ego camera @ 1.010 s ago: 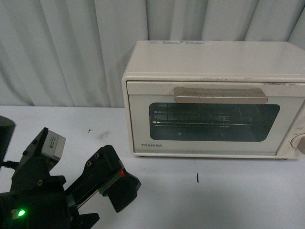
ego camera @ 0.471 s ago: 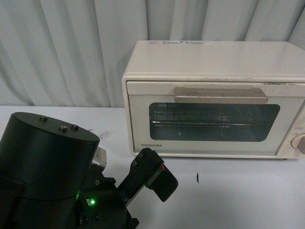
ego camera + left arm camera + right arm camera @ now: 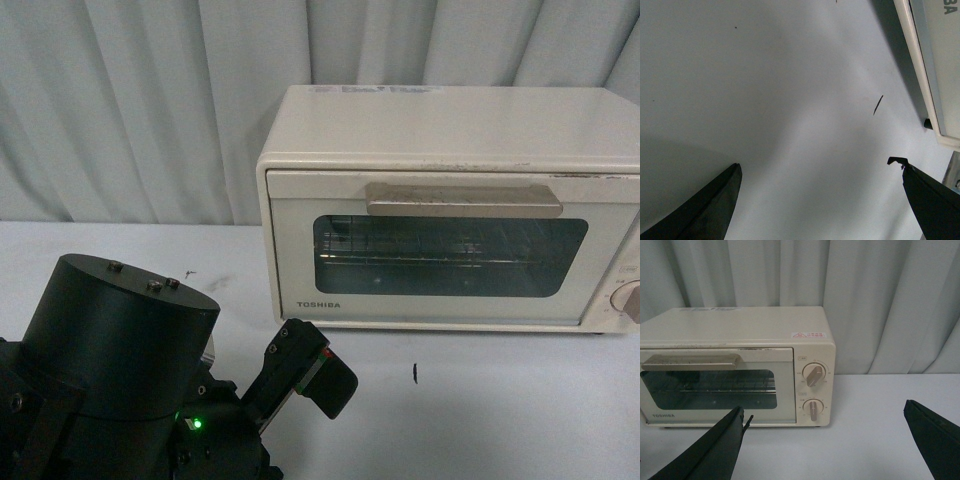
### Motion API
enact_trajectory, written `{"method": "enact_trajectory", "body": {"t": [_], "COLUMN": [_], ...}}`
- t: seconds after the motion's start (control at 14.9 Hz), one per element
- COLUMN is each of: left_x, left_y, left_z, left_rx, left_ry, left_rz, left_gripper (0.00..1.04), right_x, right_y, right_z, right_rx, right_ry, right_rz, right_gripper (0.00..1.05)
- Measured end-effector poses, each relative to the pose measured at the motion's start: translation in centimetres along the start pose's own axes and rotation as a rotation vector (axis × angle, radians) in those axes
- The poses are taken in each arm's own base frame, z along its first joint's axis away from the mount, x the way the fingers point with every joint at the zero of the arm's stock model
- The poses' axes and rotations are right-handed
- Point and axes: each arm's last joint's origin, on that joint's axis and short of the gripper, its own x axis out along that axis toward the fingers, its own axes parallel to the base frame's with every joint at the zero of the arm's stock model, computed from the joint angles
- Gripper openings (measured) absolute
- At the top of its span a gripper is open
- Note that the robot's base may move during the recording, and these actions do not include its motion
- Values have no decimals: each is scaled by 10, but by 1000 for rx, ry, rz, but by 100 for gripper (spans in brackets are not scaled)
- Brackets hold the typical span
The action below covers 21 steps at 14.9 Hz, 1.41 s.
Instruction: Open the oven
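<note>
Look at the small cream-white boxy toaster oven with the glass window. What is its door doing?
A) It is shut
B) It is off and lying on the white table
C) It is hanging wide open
A: the glass-windowed door of the small cream-white boxy toaster oven stands upright and flush in its frame, with the beige bar handle up at its top edge.

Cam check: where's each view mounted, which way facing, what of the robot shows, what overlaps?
Front: on the body between the arms, facing the oven on the table; left arm at lower left.
Left wrist: on the left wrist, looking down at table and oven's bottom edge; left gripper open.
Right wrist: on the right wrist, facing the oven's door and knobs; right gripper open.
Shared: front and left wrist both show the table's dark mark.
</note>
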Motion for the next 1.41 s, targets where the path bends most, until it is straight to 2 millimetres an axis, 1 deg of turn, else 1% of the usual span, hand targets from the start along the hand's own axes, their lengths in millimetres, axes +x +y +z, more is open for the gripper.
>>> {"method": "enact_trajectory", "body": {"t": [0.47,0.54,0.61,0.67,0.74,0.81,0.88,0.94,1.08,1.14,1.21,1.28,1.35,1.41], "left_x": [0,0,0,0,0,0,0,0,0,0,0,0,0,0], "left_y": [1,1,1,1,1,1,1,1,1,1,1,1,1,1], "left_z": [1,1,1,1,1,1,1,1,1,1,1,1,1,1], "left_rx": [-3,-3,-3,-3,-3,-3,-2,-3,-2,-2,-3,-3,-2,-2], "left_ry": [-14,-14,-14,-17,-21,-21,-21,-21,-21,-21,-21,-21,-21,-21], "left_rz": [17,18,18,19,21,21,21,20,19,19,20,20,20,20], "left_gripper": [98,98,98,98,98,98,98,98,98,98,98,98,98,98], "right_x": [0,0,3,9,43,63,87,112,154,167,177,181,186,189], "right_y": [0,0,4,6,5,10,18,28,43,50,53,55,58,60], "right_z": [0,-1,0,9,71,86,93,96,94,94,96,97,99,99], "right_rx": [0,-9,-88,-207,-425,-499,-583,-670,-811,-870,-917,-955,-994,-1031], "right_ry": [0,14,78,100,-25,-52,-59,-42,25,42,51,48,39,31], "right_rz": [0,-20,-111,-200,-311,-271,-217,-153,-55,-19,9,30,51,69], "right_gripper": [98,98,98,98,98,98,98,98,98,98,98,98,92,83]}}
